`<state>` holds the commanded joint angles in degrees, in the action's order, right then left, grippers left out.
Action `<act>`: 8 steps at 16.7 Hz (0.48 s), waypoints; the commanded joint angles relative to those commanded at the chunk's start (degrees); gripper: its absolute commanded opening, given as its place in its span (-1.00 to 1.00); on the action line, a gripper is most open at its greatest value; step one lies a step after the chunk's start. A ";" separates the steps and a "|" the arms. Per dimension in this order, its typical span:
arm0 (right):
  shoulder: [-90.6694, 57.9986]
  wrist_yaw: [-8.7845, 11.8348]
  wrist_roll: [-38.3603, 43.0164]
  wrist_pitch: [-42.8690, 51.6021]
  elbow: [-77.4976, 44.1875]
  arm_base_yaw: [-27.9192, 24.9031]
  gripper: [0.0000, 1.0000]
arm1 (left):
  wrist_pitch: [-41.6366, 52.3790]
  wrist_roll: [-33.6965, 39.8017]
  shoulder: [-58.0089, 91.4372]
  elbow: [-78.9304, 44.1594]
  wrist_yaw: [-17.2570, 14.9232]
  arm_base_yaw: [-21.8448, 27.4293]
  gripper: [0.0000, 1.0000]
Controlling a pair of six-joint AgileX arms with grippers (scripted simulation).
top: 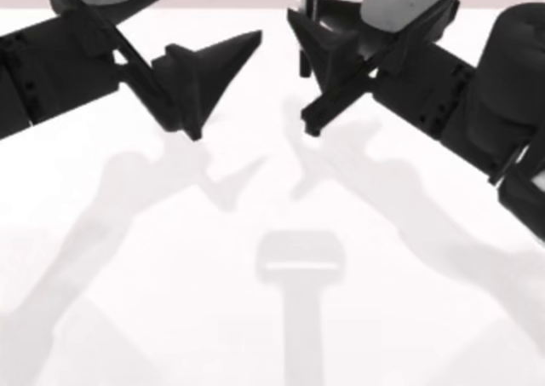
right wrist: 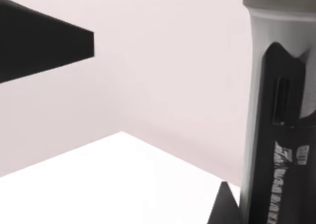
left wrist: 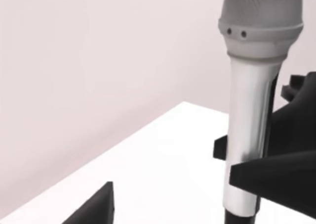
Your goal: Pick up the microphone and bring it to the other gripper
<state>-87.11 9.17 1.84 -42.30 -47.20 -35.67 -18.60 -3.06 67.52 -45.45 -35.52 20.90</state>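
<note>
Our microphone (left wrist: pixel 249 135) stands upright, grey mesh head on top, clamped in our right gripper (top: pixel 308 58), facing our left gripper (top: pixel 223 66).

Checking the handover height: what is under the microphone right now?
Under the microphone, held upright by the right gripper, lies only bare white table. Its bottom end is cut off in both wrist views. The left gripper is apart, at the top view's left.

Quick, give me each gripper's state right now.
Left gripper: open, empty, raised facing the other arm.
Right gripper: shut on the microphone, held upright above the table.
</note>
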 joint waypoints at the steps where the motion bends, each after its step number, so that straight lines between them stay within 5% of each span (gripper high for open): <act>1: 0.00 0.00 0.00 0.00 0.00 0.00 -1.00 | 0.00 0.00 0.00 0.00 0.00 0.00 1.00; 8: 0.00 0.00 0.00 0.00 0.00 0.00 -1.00 | -2.11 0.20 6.69 -5.11 3.25 3.38 1.00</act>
<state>-87.11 9.17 1.84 -42.30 -47.20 -35.67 -20.71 -2.85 74.21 -50.56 -32.27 24.28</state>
